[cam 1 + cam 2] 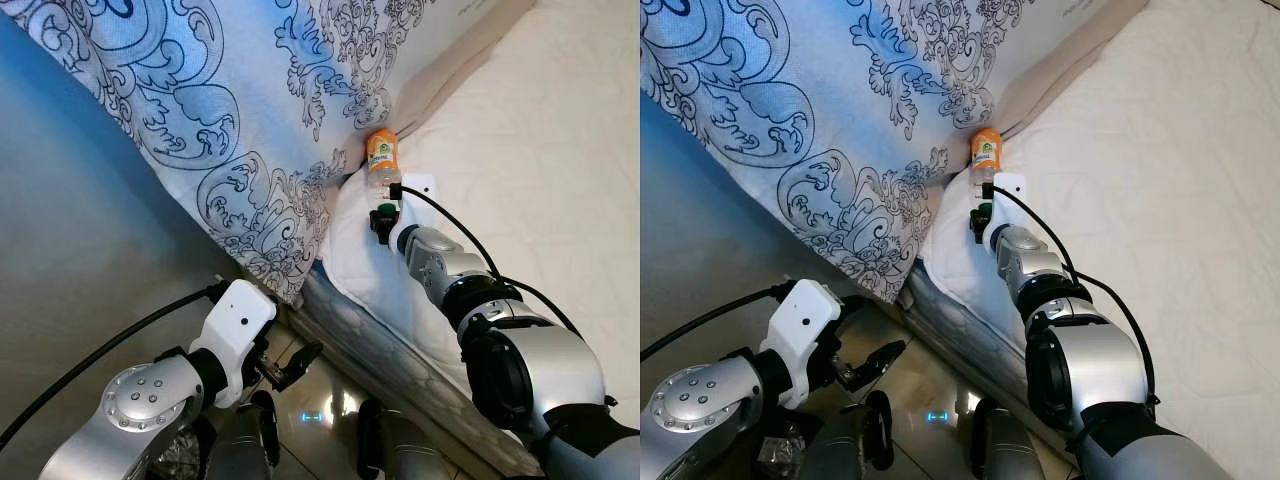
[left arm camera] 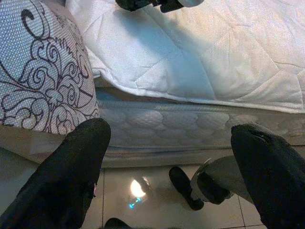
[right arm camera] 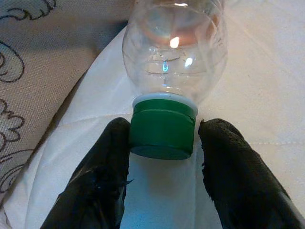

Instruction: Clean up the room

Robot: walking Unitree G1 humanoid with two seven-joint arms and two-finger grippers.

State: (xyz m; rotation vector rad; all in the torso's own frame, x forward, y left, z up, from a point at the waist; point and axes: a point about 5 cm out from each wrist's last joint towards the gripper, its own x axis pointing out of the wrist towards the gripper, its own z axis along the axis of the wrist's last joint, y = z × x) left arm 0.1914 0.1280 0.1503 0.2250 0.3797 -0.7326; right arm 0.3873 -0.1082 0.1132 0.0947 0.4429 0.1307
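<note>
A clear plastic bottle (image 1: 381,160) with an orange label and a green cap (image 3: 163,131) lies on the white bed (image 1: 540,150), tucked against a blue-patterned pillow (image 1: 230,100). My right gripper (image 3: 164,126) reaches out to the bottle's cap end (image 1: 982,222). Its two black fingers (image 3: 102,176) stand on either side of the cap, very close to it, and the bottle rests on the quilt. My left gripper (image 1: 290,365) hangs open and holds nothing, low beside the bed above the floor (image 2: 171,131).
The big patterned pillow overhangs the bed's side on my left. The quilted mattress edge (image 2: 190,129) runs below the white quilt (image 2: 190,57). Glossy floor tiles (image 1: 320,410) and my own feet (image 2: 183,186) lie beneath.
</note>
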